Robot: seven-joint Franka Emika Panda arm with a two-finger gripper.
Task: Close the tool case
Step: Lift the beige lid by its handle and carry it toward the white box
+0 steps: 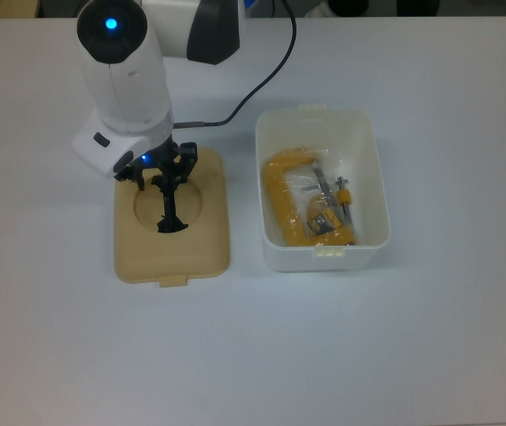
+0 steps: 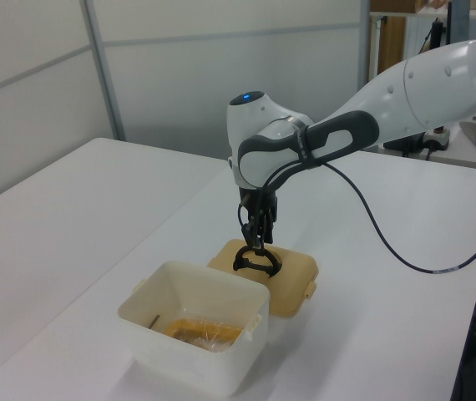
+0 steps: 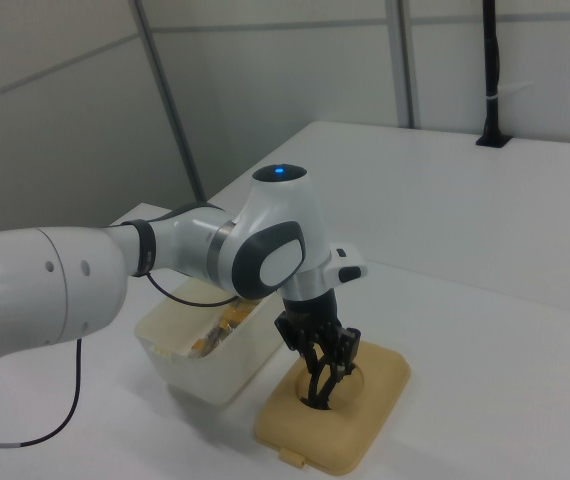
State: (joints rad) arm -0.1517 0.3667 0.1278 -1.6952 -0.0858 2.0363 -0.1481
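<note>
A: Where's the lid [image 1: 171, 218]?
B: Flat on the white table [image 1: 413, 337], just beside the tub [image 1: 321, 188], on the top view's left of it. Tan, rounded corners, black handle [image 1: 170, 206] standing in a round recess.
A: Which way does it run?
B: In the top view its long axis goes near to far, parallel to the tub's.
A: And the gripper [image 1: 158, 175]?
B: Down at the handle's far end, fingers spread partway either side of it; whether they touch it, I can't tell.
A: Anything only one camera gets?
B: The top view alone shows the yellow clamp [image 1: 307, 209] fully, bagged inside the tub; the right view [image 3: 227, 318] barely does.
</note>
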